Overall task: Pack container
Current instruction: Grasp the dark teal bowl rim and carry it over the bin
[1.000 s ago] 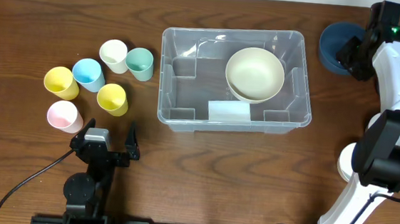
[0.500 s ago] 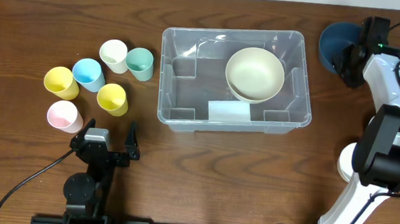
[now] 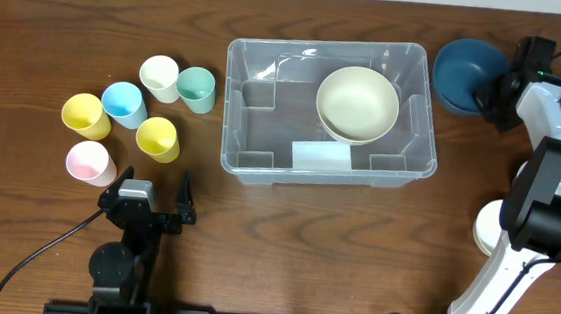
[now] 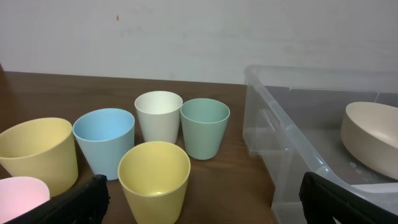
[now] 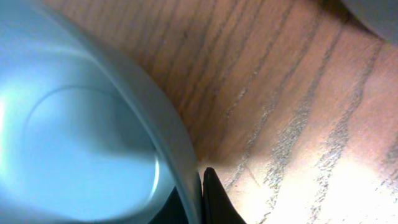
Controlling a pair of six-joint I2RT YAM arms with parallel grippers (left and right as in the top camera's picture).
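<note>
The clear container [image 3: 232, 113] stands mid-table with a cream bowl [image 3: 357, 103] in its right half; the left wrist view shows its near wall [image 4: 280, 124] and the bowl [image 4: 373, 137]. To the container's right lies a dark blue bowl [image 3: 465, 71]. My right gripper [image 3: 493, 94] is shut on that bowl's right rim: in the right wrist view the black fingers [image 5: 211, 196] pinch the rim of the blue bowl [image 5: 74, 137]. My left gripper [image 3: 147, 202] rests open at the front left, nothing between its fingers [image 4: 81, 202].
Several cups stand left of the container: white [image 3: 159, 75], green [image 3: 197, 88], light blue [image 3: 123, 103], two yellow [image 3: 83, 113] [image 3: 158, 137] and pink [image 3: 89, 162]. The nearest yellow cup [image 4: 154, 177] stands just ahead of the left gripper. A white label [image 3: 321, 156] lies in the container.
My right gripper has shifted down onto the blue bowl's right rim and closed on it. The bowl has shifted slightly left. The left arm has not moved.
</note>
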